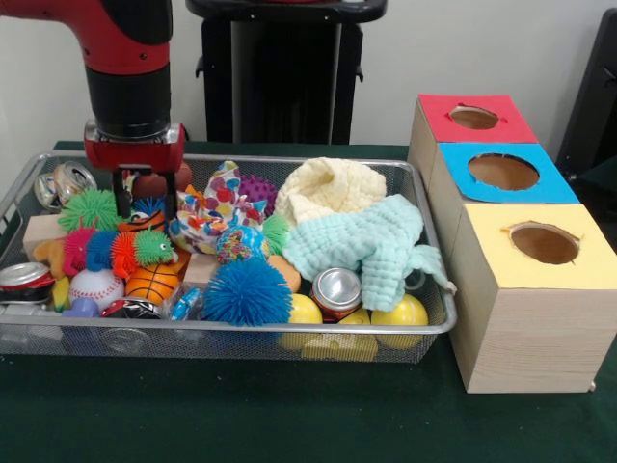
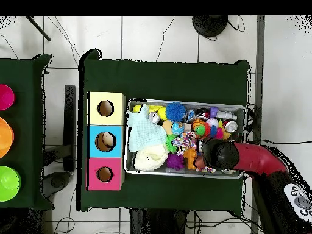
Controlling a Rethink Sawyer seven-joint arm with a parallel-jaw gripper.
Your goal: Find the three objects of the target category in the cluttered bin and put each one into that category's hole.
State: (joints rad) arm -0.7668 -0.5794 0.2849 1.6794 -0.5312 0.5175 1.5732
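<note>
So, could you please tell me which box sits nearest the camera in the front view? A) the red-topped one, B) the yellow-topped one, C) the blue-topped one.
B: the yellow-topped box stands lowest and foremost in the front view, with the blue-topped box behind it and the red-topped box farthest back, all beside the bin.

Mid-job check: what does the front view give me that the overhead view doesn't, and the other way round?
Front only: the gripper with fingers apart, lowered among the spiky toys, and a silver can upright near the bin's front rim.

Overhead only: three coloured bowls on a separate table; the arm hides the gripper.

Both: the cluttered bin, the mint cloth, and the yellow box, blue box and red box, each with a hole.
</note>
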